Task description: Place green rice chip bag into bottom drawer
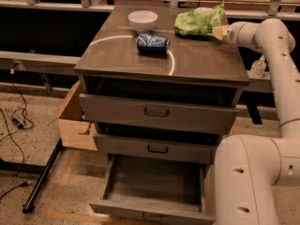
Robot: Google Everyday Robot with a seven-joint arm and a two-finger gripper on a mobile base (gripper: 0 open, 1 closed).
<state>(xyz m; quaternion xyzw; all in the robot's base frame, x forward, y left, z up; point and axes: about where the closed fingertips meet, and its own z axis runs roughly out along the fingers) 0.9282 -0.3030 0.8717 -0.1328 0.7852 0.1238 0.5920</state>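
The green rice chip bag [198, 21], crinkled bright green with white patches, lies at the back right of the cabinet top. My gripper [217, 31] is at the bag's right end, touching or very close to it, with the arm reaching in from the right. The bottom drawer [154, 181] is pulled open below, and nothing shows inside it. The two shallower drawers above it are partly open.
A crushed blue can [152, 43] lies mid-top and a white bowl [143, 18] stands behind it. A cardboard box [75, 121] sits on the floor left of the cabinet. My arm's lower link [253, 182] stands beside the open drawer's right side. Cables lie on the floor at left.
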